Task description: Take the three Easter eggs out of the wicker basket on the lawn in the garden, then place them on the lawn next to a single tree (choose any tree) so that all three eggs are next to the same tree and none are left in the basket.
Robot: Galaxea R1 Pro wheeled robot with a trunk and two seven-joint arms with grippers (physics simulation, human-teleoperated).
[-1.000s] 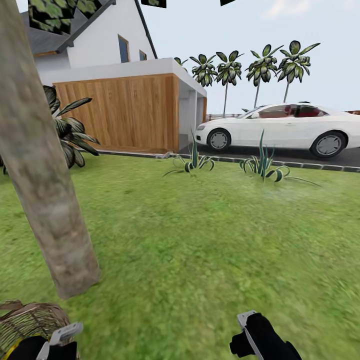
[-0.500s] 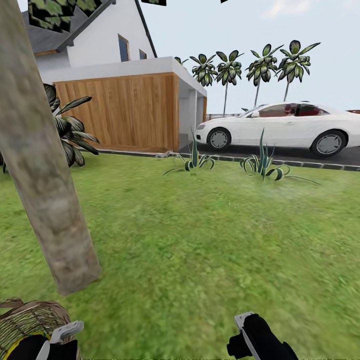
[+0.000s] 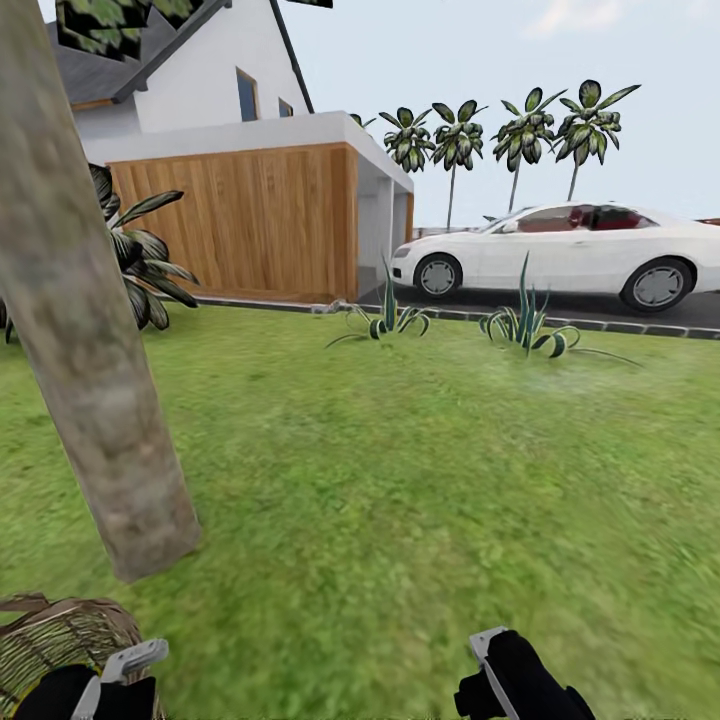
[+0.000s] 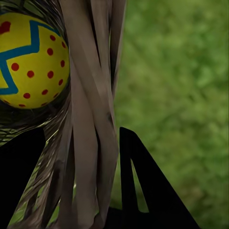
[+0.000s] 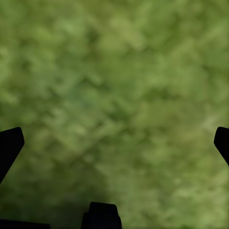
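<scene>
A thick grey-brown tree (image 3: 90,380) trunk rises from the lawn (image 3: 420,480) at the left. Just in front of its foot, at the bottom left, is the brown wicker basket (image 3: 60,635). My left gripper (image 4: 83,186) is shut on the woven wall of the basket (image 4: 90,119), one finger inside and one outside. One yellow Easter egg (image 4: 31,59) with a blue zigzag and red dots lies inside; other eggs are hidden. My right gripper (image 5: 114,143) is open over bare grass, and its arm (image 3: 510,675) is low on the right.
A wood-panelled garage (image 3: 240,225) and a white house stand behind. A white car (image 3: 560,255) is parked on the drive at the right. Two spiky plants (image 3: 385,320) (image 3: 525,325) edge the grass, and a leafy plant (image 3: 135,260) grows behind the trunk. Slim palms (image 3: 520,130) are far off.
The whole picture has shifted slightly, so the camera moved. A yellow patch of egg beside my left arm is now hidden. Both arms keep their places.
</scene>
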